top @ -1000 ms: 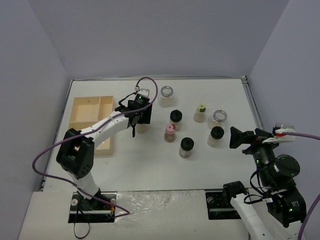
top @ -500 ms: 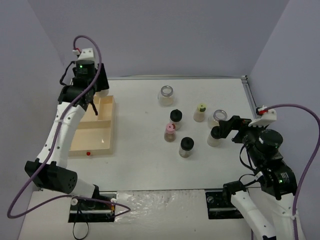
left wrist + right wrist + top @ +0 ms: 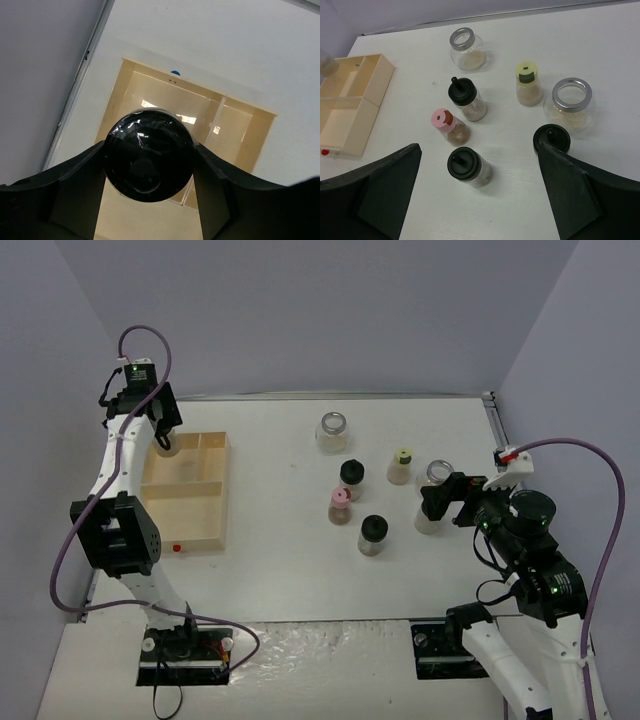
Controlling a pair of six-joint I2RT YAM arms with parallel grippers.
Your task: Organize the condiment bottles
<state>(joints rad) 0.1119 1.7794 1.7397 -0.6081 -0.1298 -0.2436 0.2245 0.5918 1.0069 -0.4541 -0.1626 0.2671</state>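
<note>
Over the far left compartment of the pale wooden tray [image 3: 256,145], a black-capped jar [image 3: 148,155] is clenched between the left fingers [image 3: 75,185], which press on either side of its round, glossy cap. The left wrist view shows only that cap, so whether the base touches the tray floor cannot be told. The right wrist view catches part of its clear body at the tray's far corner. The other seven jars stand upright on the white tabletop [image 3: 280,570], well to the right of the tray, each of clear glass with tan contents in its lower part. The far wide jar [image 3: 333,430], with a silvery ring lid, is farthest back. The second wide jar [image 3: 437,478], of the same kind, stands to the right, with the yellow-green-capped jar [image 3: 401,465] just to its left. The middle black-capped jar [image 3: 351,478] has the pink-capped jar [image 3: 341,505] close in front of it, and the nearest black-capped jar [image 3: 373,534] stands a little nearer. The right-hand black-capped jar [image 3: 433,510] stands just in front of the second wide jar, close by the tip of one of the right fingers [image 3: 580,200]. Those are spread wide and hold nothing. The tray is split into compartments whose pale floors catch the light. A small blue dot [image 3: 173,73] marks its far rim, and a small red thing [image 3: 177,547] lies at its near edge.
</note>
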